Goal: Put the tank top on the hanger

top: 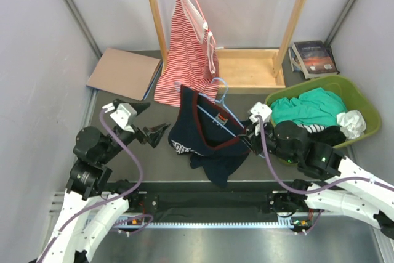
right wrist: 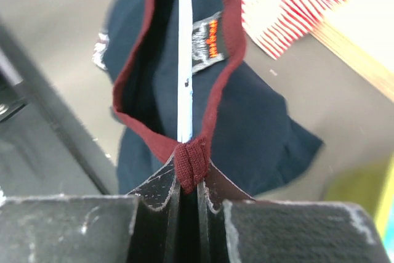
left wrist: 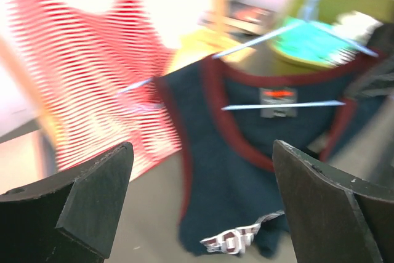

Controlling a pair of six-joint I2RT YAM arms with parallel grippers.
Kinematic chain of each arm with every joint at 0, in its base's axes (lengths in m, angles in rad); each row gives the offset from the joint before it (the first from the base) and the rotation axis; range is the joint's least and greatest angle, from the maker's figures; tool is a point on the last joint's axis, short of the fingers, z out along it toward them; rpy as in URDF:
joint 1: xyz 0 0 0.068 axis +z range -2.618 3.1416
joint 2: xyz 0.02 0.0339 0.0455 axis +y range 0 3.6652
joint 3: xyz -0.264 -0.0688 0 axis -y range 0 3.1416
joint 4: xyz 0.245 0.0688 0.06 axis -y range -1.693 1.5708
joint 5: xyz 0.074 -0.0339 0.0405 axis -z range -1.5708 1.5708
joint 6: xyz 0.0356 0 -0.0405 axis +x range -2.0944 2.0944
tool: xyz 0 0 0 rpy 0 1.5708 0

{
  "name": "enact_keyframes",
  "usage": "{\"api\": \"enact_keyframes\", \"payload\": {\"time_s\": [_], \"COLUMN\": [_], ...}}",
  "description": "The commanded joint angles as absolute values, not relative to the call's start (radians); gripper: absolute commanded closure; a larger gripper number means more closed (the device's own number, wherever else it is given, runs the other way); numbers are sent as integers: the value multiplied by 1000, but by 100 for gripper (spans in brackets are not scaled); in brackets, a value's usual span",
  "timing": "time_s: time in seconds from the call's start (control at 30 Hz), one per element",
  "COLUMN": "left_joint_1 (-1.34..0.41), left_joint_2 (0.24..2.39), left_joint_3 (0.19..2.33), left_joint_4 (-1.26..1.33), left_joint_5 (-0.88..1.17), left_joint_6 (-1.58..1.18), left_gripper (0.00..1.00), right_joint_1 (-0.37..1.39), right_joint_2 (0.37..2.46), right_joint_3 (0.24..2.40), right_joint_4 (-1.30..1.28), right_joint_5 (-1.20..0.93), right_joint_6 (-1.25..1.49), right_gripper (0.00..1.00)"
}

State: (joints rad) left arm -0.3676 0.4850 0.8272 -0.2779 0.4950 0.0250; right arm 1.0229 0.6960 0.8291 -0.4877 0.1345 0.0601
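Dark red trim of the tank top (right wrist: 265, 121) sits clamped in the right gripper (right wrist: 192, 180) beside the hanger (right wrist: 183, 60) wire; left gripper (left wrist: 202, 170) gapes wide, empty

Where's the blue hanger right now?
Top view, centre-right: the hanger runs through the neck of the tank top, between the striped top and the right gripper.

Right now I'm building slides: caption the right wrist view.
Shut right gripper pinches tank top trim beside the hanger wire.
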Motion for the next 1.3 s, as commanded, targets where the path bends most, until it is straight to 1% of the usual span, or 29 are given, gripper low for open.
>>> {"api": "enact_keyframes", "payload": {"time_s": [0.0, 0.03, 0.13, 0.3, 0.5, 0.6, 0.7, 0.87, 0.9, 1.0, 1.03, 1.13, 1.27], "left_joint_1": [-368, -367, -368, -368, -368, -368, -367, -368, -368, -367, -367, -367, -368], "left_joint_2": [401, 387, 351, 356, 367, 371, 386, 416, 419, 420, 420, 420, 422], "left_joint_3": [784, 769, 750, 746, 749, 747, 750, 755, 755, 755, 755, 752, 752], "left_joint_4": [-180, -172, -158, -147, -156, -155, -160, -173, -178, -181, -183, -183, -187], "left_joint_5": [178, 114, 60, 48, 58, 64, 81, 130, 132, 126, 126, 133, 132], "left_joint_6": [2, 3, 2, 3, 2, 2, 2, 2, 3, 2, 3, 3, 2], "left_gripper": [1, 1, 1, 1, 1, 1, 1, 1, 1, 1, 1, 1, 1], "right_joint_1": [1023, 1023, 1025, 1022, 1023, 1023, 1023, 1005, 953, 792, 669, 516, 413], "right_joint_2": [652, 632, 586, 545, 489, 479, 529, 748, 803, 856, 877, 941, 1037], "right_joint_3": [844, 851, 867, 894, 931, 962, 1015, 1158, 1192, 1224, 1226, 1284, 1419], "right_joint_4": [-480, -492, -544, -665, -739, -758, -761, -739, -720, -634, -603, -542, -515], "right_joint_5": [374, 412, 452, 523, 564, 630, 701, 713, 715, 542, 417, 300, 207], "right_joint_6": [199, 215, 253, 328, 364, 357, 342, 273, 258, 175, 155, 86, 46], "right_gripper": [100, 100, 100, 100, 100, 100, 100, 100, 100, 100, 100, 100, 100]}}
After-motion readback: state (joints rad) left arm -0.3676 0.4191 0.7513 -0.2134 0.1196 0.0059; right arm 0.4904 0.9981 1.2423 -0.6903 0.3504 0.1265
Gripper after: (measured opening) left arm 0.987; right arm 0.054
